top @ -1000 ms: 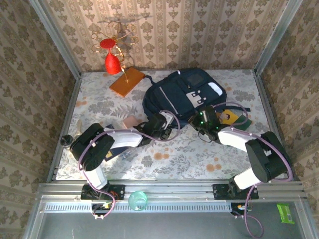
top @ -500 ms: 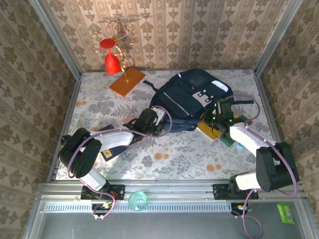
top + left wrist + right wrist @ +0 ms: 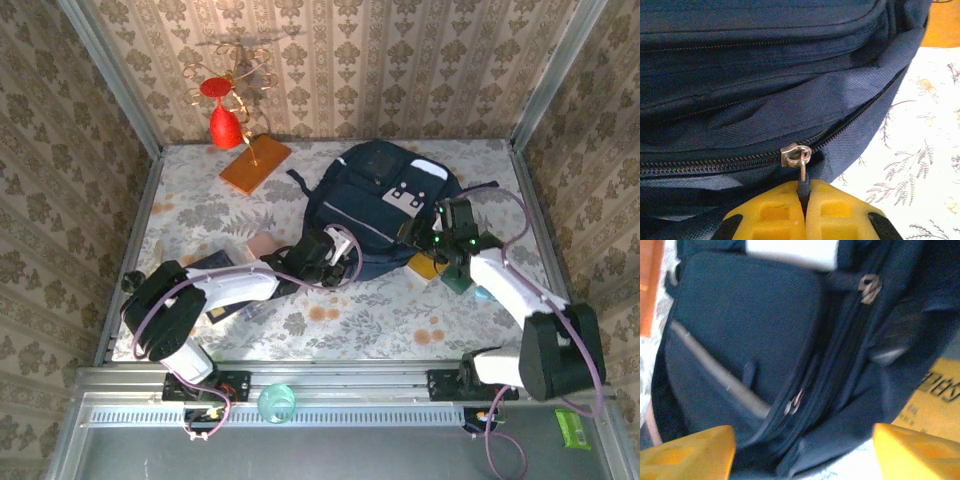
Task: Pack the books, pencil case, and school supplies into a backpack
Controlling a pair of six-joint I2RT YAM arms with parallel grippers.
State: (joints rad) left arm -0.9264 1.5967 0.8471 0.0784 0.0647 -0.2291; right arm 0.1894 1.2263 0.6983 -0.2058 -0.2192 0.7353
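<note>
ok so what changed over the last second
The right gripper swung from the near edge of the backpack out to its right side, jaws open. The left gripper drew left, then came back right, and is now shut on the zipper pull. The backpack turned and shifted slightly right. The pencil case and orange slab stayed put.

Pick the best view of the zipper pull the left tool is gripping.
Left wrist: zipper pull sharp, centred, its tab pinched by the left tool. Top external: too small to tell, just tool at backpack edge. Right wrist: blurred pulls, cannot tell which.
</note>
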